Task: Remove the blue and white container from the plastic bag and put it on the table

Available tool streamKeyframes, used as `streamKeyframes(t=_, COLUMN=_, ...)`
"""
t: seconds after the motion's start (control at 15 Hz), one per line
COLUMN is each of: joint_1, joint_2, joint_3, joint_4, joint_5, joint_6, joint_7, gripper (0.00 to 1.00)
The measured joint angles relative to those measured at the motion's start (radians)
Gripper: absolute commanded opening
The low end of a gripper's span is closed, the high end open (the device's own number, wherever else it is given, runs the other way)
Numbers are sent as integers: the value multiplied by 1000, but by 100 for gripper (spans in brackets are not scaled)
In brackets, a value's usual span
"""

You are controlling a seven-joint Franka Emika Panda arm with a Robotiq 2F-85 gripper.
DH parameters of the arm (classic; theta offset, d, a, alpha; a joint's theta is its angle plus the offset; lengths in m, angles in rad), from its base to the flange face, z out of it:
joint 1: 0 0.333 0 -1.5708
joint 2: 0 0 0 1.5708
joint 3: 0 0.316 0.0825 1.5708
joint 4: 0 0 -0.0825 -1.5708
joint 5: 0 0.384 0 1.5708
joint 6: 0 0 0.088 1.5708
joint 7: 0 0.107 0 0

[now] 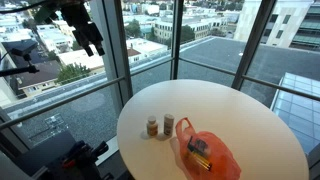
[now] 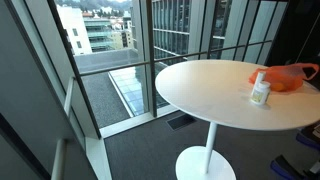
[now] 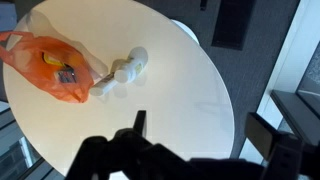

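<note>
An orange plastic bag (image 1: pixel 207 156) lies on the round white table (image 1: pixel 250 120), near its edge. It also shows in the wrist view (image 3: pixel 52 62) and in an exterior view (image 2: pixel 285 77). Something dark and yellow sits inside the bag (image 3: pixel 66 70); I cannot make out a blue and white container. My gripper (image 1: pixel 90 40) hangs high above and away from the table, by the window. In the wrist view its fingers (image 3: pixel 200 128) stand wide apart and empty, over the table edge opposite the bag.
Two small bottles (image 1: pixel 160 127) stand next to the bag; they show in the wrist view (image 3: pixel 128 68) and in an exterior view (image 2: pixel 260 90). Glass window walls (image 1: pixel 150 50) surround the table. The table stands on a single pedestal (image 2: pixel 208 150).
</note>
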Motion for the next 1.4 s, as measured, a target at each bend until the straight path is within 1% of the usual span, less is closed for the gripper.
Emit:
streamKeyframes(t=0.4, joint_1=0, joint_2=0, joint_3=0, joint_4=0, joint_5=0, joint_6=0, joint_7=0, gripper=100)
streamKeyframes(t=0.67, joint_1=1, joint_2=0, joint_3=-25, joint_4=0, joint_5=0, joint_6=1, joint_7=0, gripper=100)
streamKeyframes(t=1.0, joint_1=-17, joint_2=0, joint_3=-94, joint_4=0, joint_5=-15, joint_6=33, joint_7=6, gripper=100)
streamKeyframes(t=1.4, joint_1=-101, joint_2=0, joint_3=-197, joint_4=-17, joint_5=-26, joint_6=108, joint_7=21, gripper=100)
